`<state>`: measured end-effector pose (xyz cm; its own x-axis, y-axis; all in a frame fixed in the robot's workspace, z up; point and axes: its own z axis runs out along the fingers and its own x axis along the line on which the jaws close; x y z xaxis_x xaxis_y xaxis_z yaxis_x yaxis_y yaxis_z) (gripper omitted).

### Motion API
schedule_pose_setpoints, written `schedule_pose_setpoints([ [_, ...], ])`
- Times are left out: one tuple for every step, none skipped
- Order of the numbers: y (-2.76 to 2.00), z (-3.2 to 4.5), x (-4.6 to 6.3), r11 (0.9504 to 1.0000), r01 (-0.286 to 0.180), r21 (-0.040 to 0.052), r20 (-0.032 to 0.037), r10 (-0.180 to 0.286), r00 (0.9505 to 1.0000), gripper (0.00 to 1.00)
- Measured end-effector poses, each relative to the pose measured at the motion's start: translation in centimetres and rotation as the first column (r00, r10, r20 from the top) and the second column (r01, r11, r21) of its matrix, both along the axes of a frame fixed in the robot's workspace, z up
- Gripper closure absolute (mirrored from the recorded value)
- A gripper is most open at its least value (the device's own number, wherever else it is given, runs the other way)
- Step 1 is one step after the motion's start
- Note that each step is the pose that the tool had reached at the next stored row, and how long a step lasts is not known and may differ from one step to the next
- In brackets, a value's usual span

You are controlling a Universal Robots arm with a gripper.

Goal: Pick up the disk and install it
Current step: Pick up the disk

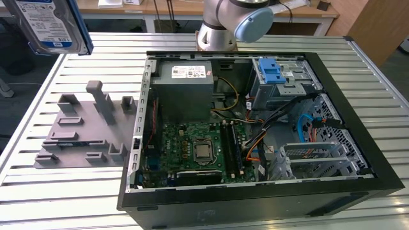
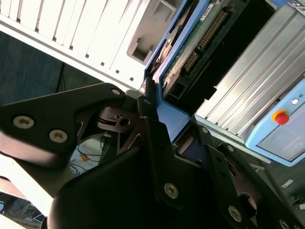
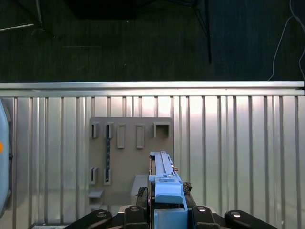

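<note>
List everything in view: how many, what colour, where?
disk: one, silver with blue rails, held up, exterior view's upper left
computer case: one, black, open, lying on the table
power supply: one, grey, inside the case
motherboard: one, green, inside the case, next to the power supply
drive bay latch: one, blue, inside the case, exterior view's right
fixture plate: one, grey, on the table, exterior view's left of the case
table: one, silver, slatted, under the case
robot arm: one, silver and pale blue, behind the case
gripper: one, black, shut on the disk
</note>
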<state>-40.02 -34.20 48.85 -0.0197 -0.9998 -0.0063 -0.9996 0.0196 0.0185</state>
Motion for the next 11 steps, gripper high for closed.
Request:
schedule_pose_setpoints([
  [-0.07,-0.01,0.2,1.0000,0.000,0.0000,-0.0004,0.000,1.0000,0.64],
  [-0.13,-0.01,0.5,1.0000,0.000,0.0001,-0.0009,0.000,1.0000,0.64],
  [-0.20,0.00,0.7,1.0000,0.000,0.0000,-0.0015,0.000,1.0000,0.64],
  [-0.26,0.00,0.9,1.0000,0.000,0.0000,-0.0021,0.000,1.0000,0.64],
  [-0.34,0.00,1.1,1.0000,0.000,0.0000,-0.0025,0.000,1.0000,0.64],
  [-0.41,0.00,1.3,1.0000,0.000,0.0000,-0.0030,0.000,1.0000,0.64],
  [-0.48,-0.01,1.5,1.0000,0.000,0.0001,-0.0034,0.000,1.0000,0.64],
  [-0.54,-0.01,1.8,1.0000,0.000,0.0000,-0.0040,0.000,1.0000,0.64],
  [-0.61,-0.01,2.0,1.0000,0.000,0.0001,-0.0044,0.000,1.0000,0.64],
  [-0.67,0.00,2.1,1.0000,0.000,0.0000,-0.0050,0.000,1.0000,0.64],
  [-0.74,0.00,2.3,1.0000,0.000,0.0000,-0.0052,0.000,1.0000,0.64],
])
